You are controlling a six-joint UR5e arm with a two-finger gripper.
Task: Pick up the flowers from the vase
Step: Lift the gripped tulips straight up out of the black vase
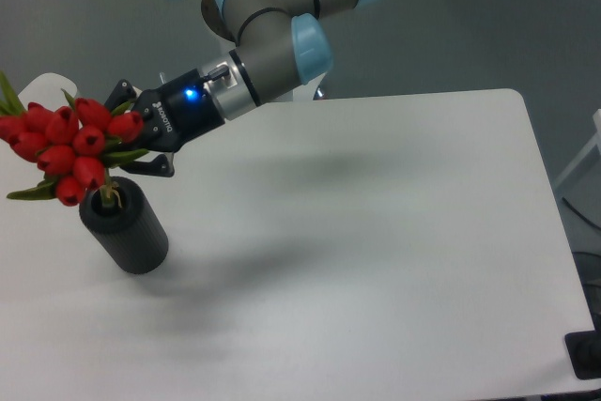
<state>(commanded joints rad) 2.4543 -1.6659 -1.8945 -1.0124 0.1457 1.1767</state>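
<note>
The flowers (68, 146) are a tight bunch of red tulip buds with green leaves, at the left of the table. Their stems stand in the mouth of the vase (127, 229), a dark matte cylinder that leans a little. My gripper (130, 134) comes in from the right at the height of the buds. Its jaws are spread, one above and one below the right side of the bunch. The flowers' stems lie between them. The fingertips are partly hidden behind the buds and leaves.
The white table (376, 232) has a rounded far right corner and a front edge at the bottom of the view. The arm's grey and blue links (282, 7) reach over the table's back left. A dark object (587, 354) sits past the table's right edge.
</note>
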